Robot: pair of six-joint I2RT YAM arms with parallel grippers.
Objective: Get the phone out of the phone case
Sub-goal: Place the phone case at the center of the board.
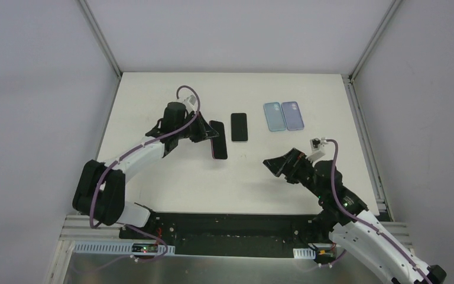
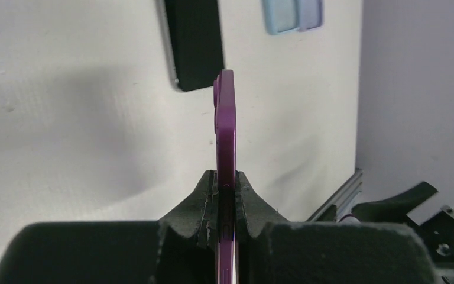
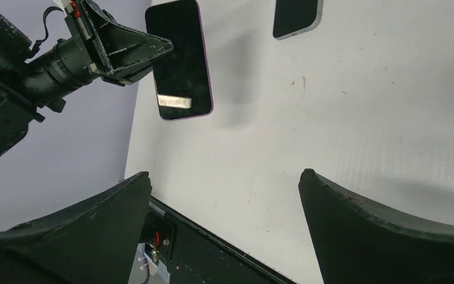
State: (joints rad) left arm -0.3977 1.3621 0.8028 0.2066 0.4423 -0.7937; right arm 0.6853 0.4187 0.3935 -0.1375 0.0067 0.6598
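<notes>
The left tool [image 2: 226, 198] is pinching the purple phone on edge by one end near the middle of the surface [image 1: 171, 189]. The right tool [image 3: 224, 183] is hanging wide open and empty towards the front right corner. With so narrow a pinch, any push on the phone risks twisting it loose and dropping it.

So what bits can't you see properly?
- Held phone: left wrist view shows only its purple edge; the left gripper hides its lower end.
- Other phone: cut off by the top edge in the right wrist view.
- Blue case and lilac case: too small for detail in the top view.
</notes>
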